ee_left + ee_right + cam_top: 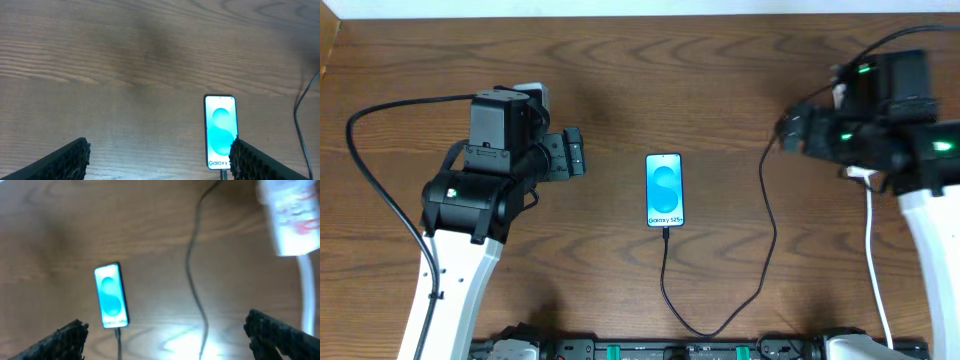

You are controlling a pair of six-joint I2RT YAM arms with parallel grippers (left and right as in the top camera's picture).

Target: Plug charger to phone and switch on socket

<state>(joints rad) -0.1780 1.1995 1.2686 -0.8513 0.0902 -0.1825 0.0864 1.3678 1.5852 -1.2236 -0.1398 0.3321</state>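
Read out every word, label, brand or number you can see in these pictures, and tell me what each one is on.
"Galaxy": on the lit screen of the phone, near its bottom edge. A short model mark follows it, hidden in the left wrist view and too small in the overhead view to read surely.
Red marks on the face of the socket: too blurred to read.
No other text shows.
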